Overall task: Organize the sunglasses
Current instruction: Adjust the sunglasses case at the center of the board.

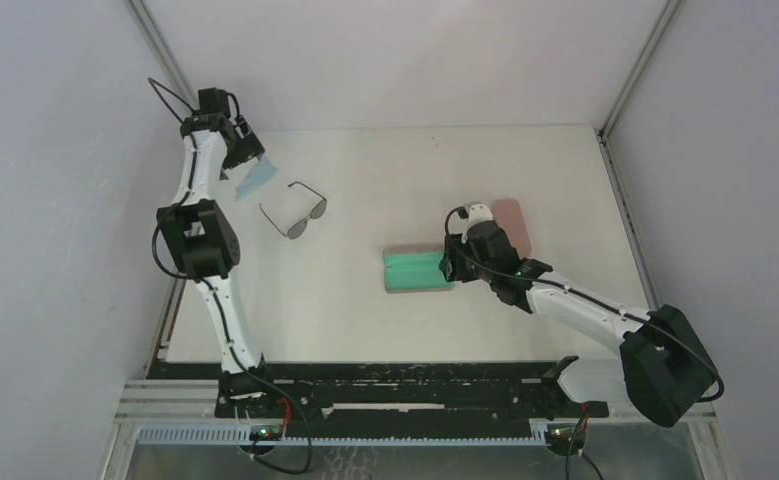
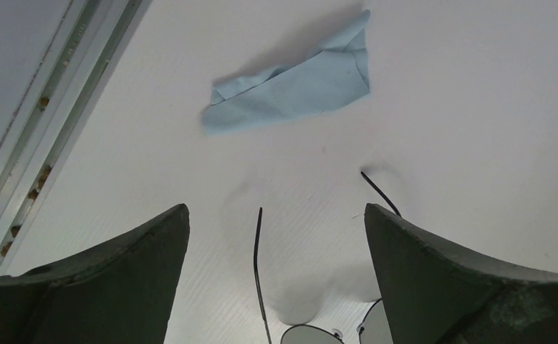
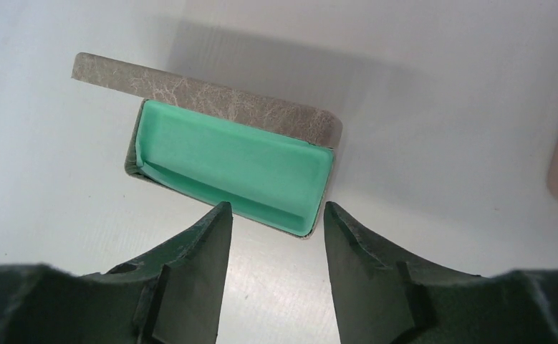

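- The grey-brown case (image 3: 211,97) lies open at the centre of the top view. Its lid is folded back and its green lining (image 3: 233,161) is bare, with nothing inside.
- The right gripper (image 3: 276,208) hangs over the near edge of this case. Its fingers are partly spread and hold nothing.
- The pink case (image 1: 513,222) lies closed just right of the open one, partly hidden behind the right wrist.
- The sunglasses (image 1: 295,211) lie on the white table (image 1: 385,170) in the upper left of the top view, arms unfolded, well apart from both cases.
- The left gripper (image 2: 276,215) hovers above them with its jaws spread wide and gripping nothing.
- In the left wrist view, the sunglasses' arms lie between the fingers.
- A light blue cloth (image 2: 290,89) lies crumpled just beyond the sunglasses, near the table's upper-left corner.
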Controlling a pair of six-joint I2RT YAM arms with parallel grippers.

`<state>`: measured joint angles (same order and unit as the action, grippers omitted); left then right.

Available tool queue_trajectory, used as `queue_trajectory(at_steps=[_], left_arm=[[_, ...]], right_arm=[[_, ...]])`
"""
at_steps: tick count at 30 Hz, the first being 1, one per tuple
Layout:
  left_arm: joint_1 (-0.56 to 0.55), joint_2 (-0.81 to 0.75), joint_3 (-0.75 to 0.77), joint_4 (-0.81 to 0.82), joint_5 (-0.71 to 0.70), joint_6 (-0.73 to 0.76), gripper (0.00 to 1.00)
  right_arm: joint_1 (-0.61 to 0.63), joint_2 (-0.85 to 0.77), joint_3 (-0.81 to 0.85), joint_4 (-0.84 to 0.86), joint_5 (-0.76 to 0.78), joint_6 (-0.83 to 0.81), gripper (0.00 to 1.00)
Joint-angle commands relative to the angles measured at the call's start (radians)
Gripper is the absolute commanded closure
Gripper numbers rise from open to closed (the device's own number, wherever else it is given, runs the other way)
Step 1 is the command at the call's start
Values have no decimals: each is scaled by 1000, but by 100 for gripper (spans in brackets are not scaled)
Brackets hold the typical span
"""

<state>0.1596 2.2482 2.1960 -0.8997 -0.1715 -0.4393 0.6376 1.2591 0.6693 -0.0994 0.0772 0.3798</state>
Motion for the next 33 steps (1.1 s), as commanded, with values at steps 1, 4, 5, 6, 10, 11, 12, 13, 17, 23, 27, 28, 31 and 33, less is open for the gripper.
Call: queue_trajectory(at_steps=[1,4,5,6,10,11,12,13,17,23,27,28,31,33], left_arm=[[3,-103,-12,33,-13,79,4],[4,-106,3,33,-29,154,3],[4,-102,15,28,-33,174,3],[3,-97,28,25,-42,190,3],[3,-71,58,56,-48,215,3],[3,-59,70,62,-45,217,1],[3,-44,87,65,-39,218,0],[3,-29,108,67,-31,220,0],[3,21,169,92,14,242,0],[3,75,215,82,26,262,0],[3,70,221,90,84,265,0],[2,68,220,91,86,272,0],[1,64,217,91,103,271,0],[2,61,217,87,110,258,0]], right_arm=[[5,-20,-5,35,-1,-21,50],[5,-21,-6,26,-2,-22,50],[5,-21,-7,26,-1,-23,50],[5,-21,-9,25,1,-25,50],[3,-15,-9,21,3,-30,50],[2,-14,-9,22,4,-29,50],[-1,-12,-10,23,4,-31,49],[-3,-9,-11,23,4,-32,50],[-12,-7,-11,21,4,-34,50],[-30,-3,-11,25,-2,-38,49],[-36,5,-10,33,-11,-36,49],[-36,9,-11,35,-15,-36,49],[-36,18,-10,40,-18,-35,49],[-35,22,-11,43,-21,-34,49]])
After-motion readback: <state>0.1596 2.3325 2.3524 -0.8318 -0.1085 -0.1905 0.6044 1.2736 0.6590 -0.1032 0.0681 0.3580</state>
